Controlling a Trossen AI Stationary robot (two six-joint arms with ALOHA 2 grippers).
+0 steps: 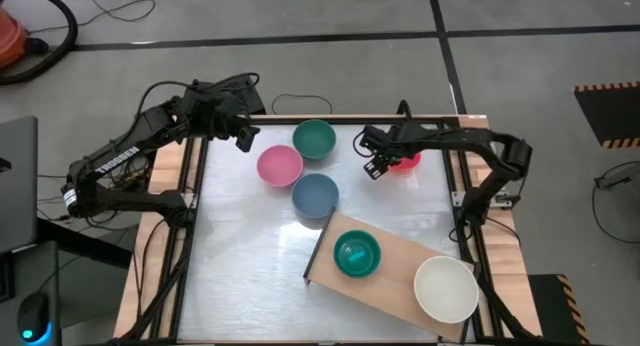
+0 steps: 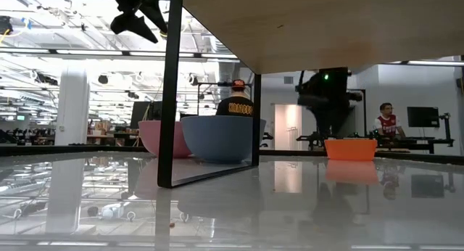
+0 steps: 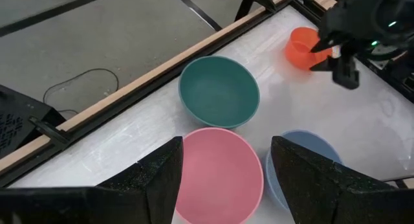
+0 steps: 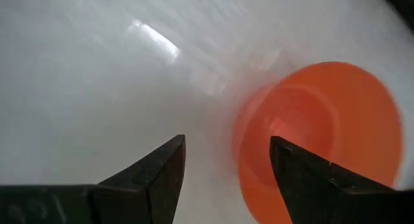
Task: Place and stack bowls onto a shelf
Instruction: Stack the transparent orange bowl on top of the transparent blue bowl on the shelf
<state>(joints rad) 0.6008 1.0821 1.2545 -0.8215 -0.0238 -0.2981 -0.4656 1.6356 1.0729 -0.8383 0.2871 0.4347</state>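
Hovering part open and empty, the right claw (image 4: 226, 169) sits just beside the red bowl (image 4: 317, 136) at the worktop's (image 1: 250, 246) far right. It should straddle the rim squarely, one finger inside, before closing. Pink (image 1: 279, 165), teal (image 1: 314, 139) and blue-grey (image 1: 315, 194) bowls wait nearby under the open, empty left claw (image 3: 223, 166); the shelf (image 1: 400, 261) already holds two.

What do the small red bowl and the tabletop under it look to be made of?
The small red round bowl looks like smooth, slightly translucent plastic, since light glows through its wall. The white tabletop looks like a glossy hard sheet, since it shows bright glare streaks; its exact material cannot be told.
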